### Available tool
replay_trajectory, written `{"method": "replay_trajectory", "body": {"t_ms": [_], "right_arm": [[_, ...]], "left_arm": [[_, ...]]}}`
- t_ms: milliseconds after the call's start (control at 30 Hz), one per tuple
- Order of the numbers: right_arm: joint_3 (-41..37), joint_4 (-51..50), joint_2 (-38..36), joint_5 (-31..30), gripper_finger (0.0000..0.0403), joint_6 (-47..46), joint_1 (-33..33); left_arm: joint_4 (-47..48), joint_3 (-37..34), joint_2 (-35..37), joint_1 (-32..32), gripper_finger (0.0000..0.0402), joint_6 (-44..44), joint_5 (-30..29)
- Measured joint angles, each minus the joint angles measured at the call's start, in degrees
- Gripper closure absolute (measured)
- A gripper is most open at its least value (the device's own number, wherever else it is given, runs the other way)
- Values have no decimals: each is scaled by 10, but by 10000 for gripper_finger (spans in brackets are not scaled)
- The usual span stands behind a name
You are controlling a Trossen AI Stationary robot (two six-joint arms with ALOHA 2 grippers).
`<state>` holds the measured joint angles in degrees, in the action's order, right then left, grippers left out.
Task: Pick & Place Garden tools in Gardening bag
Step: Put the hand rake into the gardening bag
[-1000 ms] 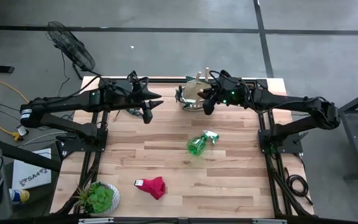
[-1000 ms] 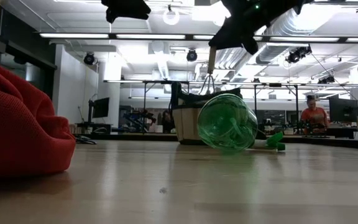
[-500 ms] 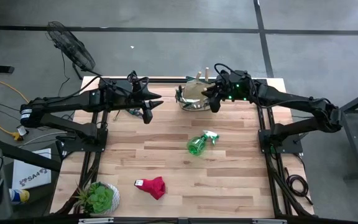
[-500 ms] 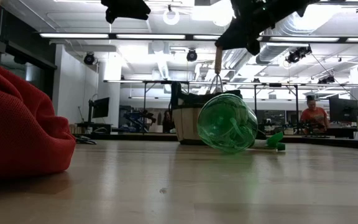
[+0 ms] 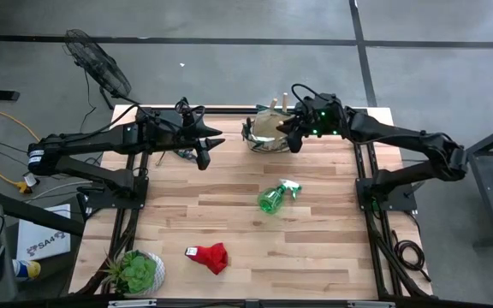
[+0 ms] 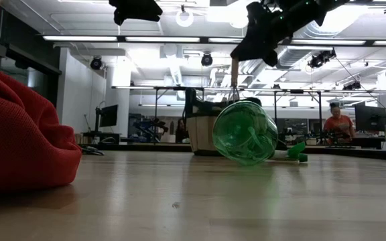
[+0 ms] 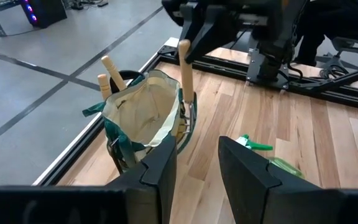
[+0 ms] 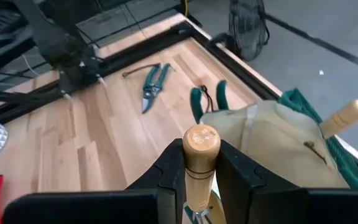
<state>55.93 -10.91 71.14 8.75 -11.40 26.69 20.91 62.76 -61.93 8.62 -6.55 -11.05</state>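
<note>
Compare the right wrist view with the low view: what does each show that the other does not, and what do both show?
Only the right wrist view shows the pruning shears lying on the table and a second wooden handle sticking out of the gardening bag.

Only the low view shows the spray bottle on its side and a person in the room behind.

Both show the red cloth, the gardening bag and the wooden-handled tool gripped upright in the right gripper.

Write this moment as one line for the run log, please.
right gripper: shut on wooden-handled tool, above gardening bag | left gripper: open, waiting | spray bottle, red glove: on table
</note>
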Motion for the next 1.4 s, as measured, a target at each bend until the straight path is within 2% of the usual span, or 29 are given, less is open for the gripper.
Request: {"method": "replay_trajectory", "body": {"t_ms": [333, 1067, 1400], "right_arm": [[0, 10, 15, -34, 348, -3, 2], [0, 17, 50, -59, 348, -9, 4], [0, 13, 50, -106, 348, -70, 4]], "left_arm": [[0, 0, 0, 0, 286, -3, -1], [2, 0, 0, 0, 286, -5, -2], [2, 0, 0, 0, 286, -13, -1]]}}
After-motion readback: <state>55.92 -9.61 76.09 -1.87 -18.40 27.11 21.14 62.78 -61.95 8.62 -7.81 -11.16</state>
